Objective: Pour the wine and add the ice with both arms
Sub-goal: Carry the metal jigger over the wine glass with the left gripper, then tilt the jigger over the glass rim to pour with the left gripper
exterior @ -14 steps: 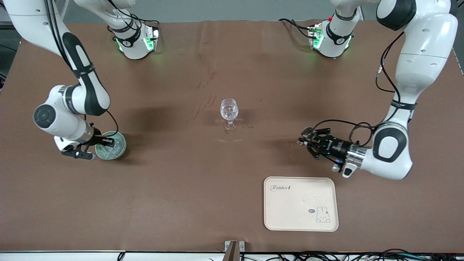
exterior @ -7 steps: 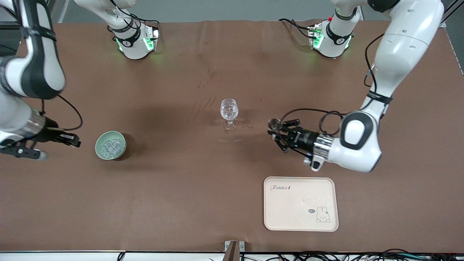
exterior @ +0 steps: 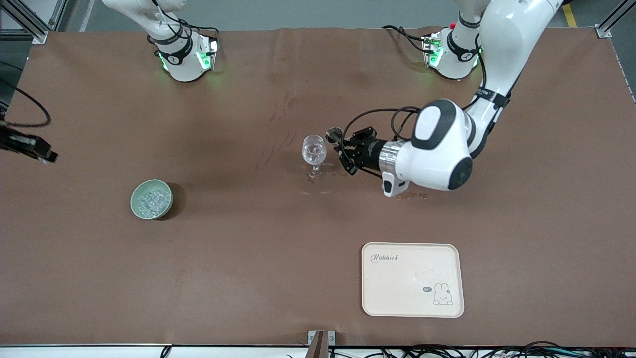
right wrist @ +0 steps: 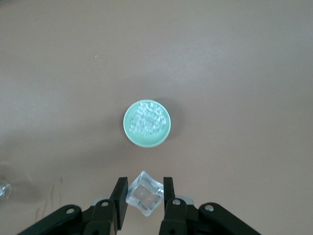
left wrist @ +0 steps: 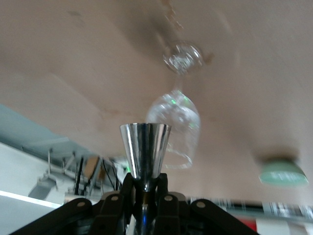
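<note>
A clear wine glass (exterior: 314, 151) stands mid-table; it also shows in the left wrist view (left wrist: 176, 125). My left gripper (exterior: 347, 148) is shut on the stem of a small shiny metal cup (exterior: 334, 134), held right beside the glass bowl (left wrist: 145, 147). A pale green bowl (exterior: 151, 199) holding a heap of ice (exterior: 150, 201) sits toward the right arm's end of the table. My right gripper (right wrist: 144, 195) is shut on one clear ice cube (right wrist: 143, 194), high above the table beside the bowl (right wrist: 146, 123). In the front view only its black tip (exterior: 45, 155) shows at the edge.
A cream tray (exterior: 397, 293) with a rabbit print lies nearer the front camera than the glass, toward the left arm's end. Small wet marks (exterior: 412, 196) are on the brown cloth under the left wrist.
My right gripper has lifted out of the bowl and away toward the table's end with an ice cube. My left gripper has swung the metal cup from near the tray up to the glass.
</note>
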